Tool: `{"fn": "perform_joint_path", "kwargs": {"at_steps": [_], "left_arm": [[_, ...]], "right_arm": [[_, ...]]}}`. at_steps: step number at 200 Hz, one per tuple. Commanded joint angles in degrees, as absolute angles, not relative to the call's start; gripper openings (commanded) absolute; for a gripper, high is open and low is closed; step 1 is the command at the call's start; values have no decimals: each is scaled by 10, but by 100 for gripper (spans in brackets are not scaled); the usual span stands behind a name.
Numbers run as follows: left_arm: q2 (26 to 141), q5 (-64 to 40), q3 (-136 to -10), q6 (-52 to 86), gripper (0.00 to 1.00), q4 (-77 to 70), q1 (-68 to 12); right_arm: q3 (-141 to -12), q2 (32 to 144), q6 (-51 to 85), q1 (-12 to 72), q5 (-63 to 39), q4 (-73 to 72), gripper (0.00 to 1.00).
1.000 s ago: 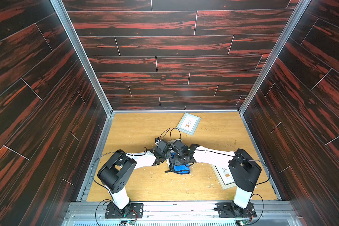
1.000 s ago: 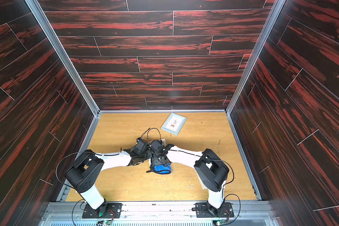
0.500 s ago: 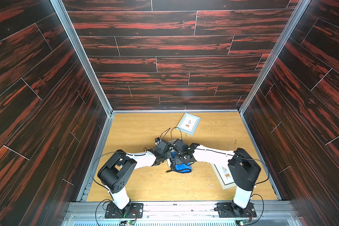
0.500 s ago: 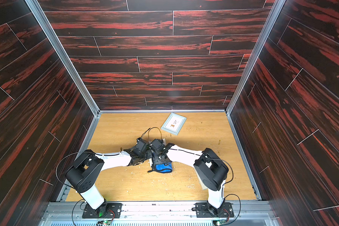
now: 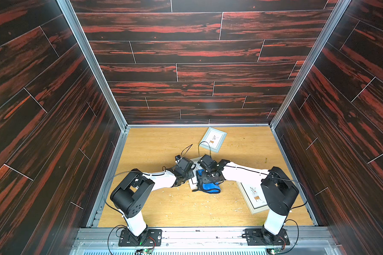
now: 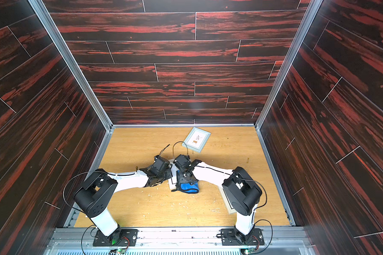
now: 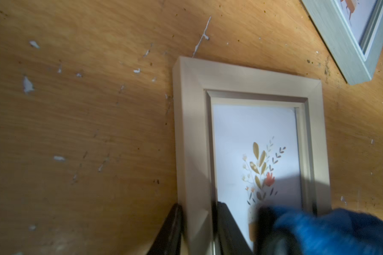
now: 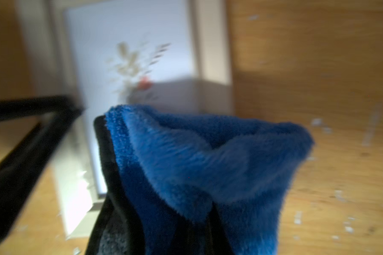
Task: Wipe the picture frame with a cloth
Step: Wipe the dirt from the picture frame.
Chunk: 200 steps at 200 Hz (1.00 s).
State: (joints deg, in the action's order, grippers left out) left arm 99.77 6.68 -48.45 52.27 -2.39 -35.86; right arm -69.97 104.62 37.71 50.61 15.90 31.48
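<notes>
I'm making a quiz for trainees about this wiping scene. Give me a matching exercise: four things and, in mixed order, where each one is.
Things:
1 blue cloth
2 beige picture frame
3 grey-blue picture frame
4 third picture frame

Places:
A near the back wall
B partly hidden by the right arm
C clamped in the right gripper
D side rail between the fingers of the left gripper

Pairs: 1-C, 2-D, 3-A, 4-B

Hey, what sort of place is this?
Probably a robot test cell, not a home: a left arm and right arm bolted to a metal rail, wood-print wall panels in aluminium posts, enclosing a tabletop.
</notes>
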Motion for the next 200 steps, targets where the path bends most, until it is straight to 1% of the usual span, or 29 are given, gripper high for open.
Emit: {"fn": "perform_joint_path", "kwargs": {"at_steps": [1, 33, 42, 55, 73, 91, 107, 124, 139, 150, 164, 182, 200], "left_arm": [[1020, 68, -467, 511, 29, 56, -356], [1019, 66, -465, 510, 29, 52, -355], [1018, 66, -465, 510, 29, 52, -356], [1019, 66, -465, 510, 29, 51, -356], [1022, 64, -467, 509, 29, 52, -356], [1025, 63, -468, 509, 29, 52, -356], [1025, 62, -469, 507, 29, 52, -356], [1026, 61, -469, 506, 29, 52, -356], [1025, 61, -469, 506, 29, 50, -356], [1025, 61, -468, 506, 29, 51, -356], [1023, 62, -468, 506, 29, 50, -356], [1024, 62, -469, 505, 29, 50, -355], [1025, 61, -471, 504, 29, 52, -356]], "right_arm": [[-708, 1053, 378, 490, 176, 338, 0], [-667, 1022, 361, 431, 180, 324, 0], [-666, 1019, 360, 432, 172, 319, 0], [-663, 1019, 362, 439, 130, 297, 0], [-674, 1032, 372, 469, 107, 281, 0], [-702, 1052, 378, 498, 120, 298, 0], [-707, 1055, 376, 498, 138, 311, 0], [-699, 1047, 368, 472, 177, 331, 0], [-681, 1032, 361, 439, 181, 326, 0], [-672, 1021, 358, 432, 180, 319, 0], [-672, 1018, 359, 441, 154, 305, 0], [-684, 1036, 368, 475, 126, 294, 0], [-708, 1061, 376, 509, 124, 301, 0]]}}
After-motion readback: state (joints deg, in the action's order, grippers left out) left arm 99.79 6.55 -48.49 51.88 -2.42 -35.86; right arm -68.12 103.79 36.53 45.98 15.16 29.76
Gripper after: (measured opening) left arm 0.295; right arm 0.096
